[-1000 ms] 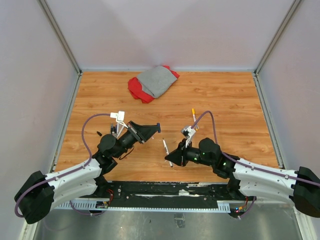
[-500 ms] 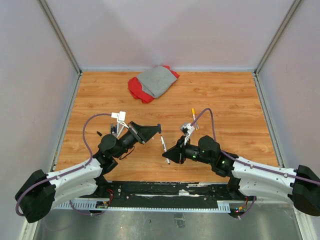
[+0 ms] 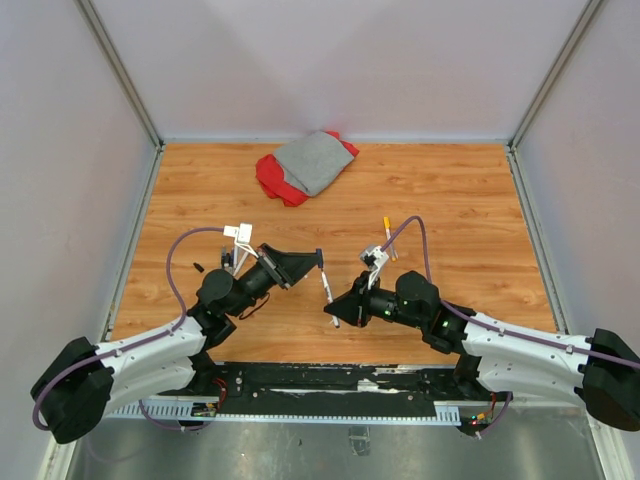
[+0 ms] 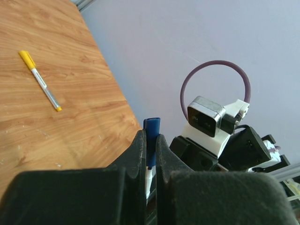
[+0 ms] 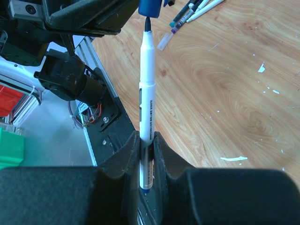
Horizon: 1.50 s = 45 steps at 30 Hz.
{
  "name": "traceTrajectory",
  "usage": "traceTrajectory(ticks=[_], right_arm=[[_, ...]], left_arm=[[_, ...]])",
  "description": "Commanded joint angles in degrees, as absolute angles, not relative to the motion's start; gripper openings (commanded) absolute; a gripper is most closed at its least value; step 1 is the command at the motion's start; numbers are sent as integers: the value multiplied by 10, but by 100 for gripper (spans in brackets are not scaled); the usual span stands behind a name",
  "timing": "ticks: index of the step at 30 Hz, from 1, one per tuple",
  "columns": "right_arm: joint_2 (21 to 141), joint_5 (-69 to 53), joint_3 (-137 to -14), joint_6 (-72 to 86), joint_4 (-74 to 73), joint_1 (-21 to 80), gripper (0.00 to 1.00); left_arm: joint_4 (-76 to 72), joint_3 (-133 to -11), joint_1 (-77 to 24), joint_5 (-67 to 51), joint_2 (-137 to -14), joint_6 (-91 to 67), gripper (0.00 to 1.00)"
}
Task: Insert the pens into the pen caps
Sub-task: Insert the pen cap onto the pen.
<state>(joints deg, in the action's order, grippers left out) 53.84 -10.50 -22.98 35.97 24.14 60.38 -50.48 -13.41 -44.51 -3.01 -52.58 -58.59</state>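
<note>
My left gripper (image 3: 312, 260) is shut on a blue pen cap (image 3: 319, 254), held above the table with its open end towards the right arm. In the left wrist view the cap (image 4: 151, 130) stands pinched between the fingers (image 4: 139, 154). My right gripper (image 3: 338, 311) is shut on a white-barrelled pen (image 3: 328, 290). In the right wrist view the pen (image 5: 146, 89) points straight at the cap (image 5: 150, 6), its dark tip just at the cap's mouth. A yellow-capped pen (image 3: 388, 232) lies on the wood behind the right arm and shows in the left wrist view (image 4: 40, 80).
A red and grey cloth (image 3: 305, 164) lies at the back. Several more pens (image 5: 193, 9) and a clear cap (image 5: 166, 41) lie on the wood under the left arm. A small dark cap (image 3: 200, 267) lies at the left. Grey walls enclose the table.
My right gripper has raised the pen a little, bringing the pen tip up to the blue cap's mouth.
</note>
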Motion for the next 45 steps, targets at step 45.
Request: traceTrajectory(ticks=[45], right_arm=[[511, 35, -284, 358, 200, 599, 1]], left_arm=[[-579, -132, -506, -66, -577, -535, 28]])
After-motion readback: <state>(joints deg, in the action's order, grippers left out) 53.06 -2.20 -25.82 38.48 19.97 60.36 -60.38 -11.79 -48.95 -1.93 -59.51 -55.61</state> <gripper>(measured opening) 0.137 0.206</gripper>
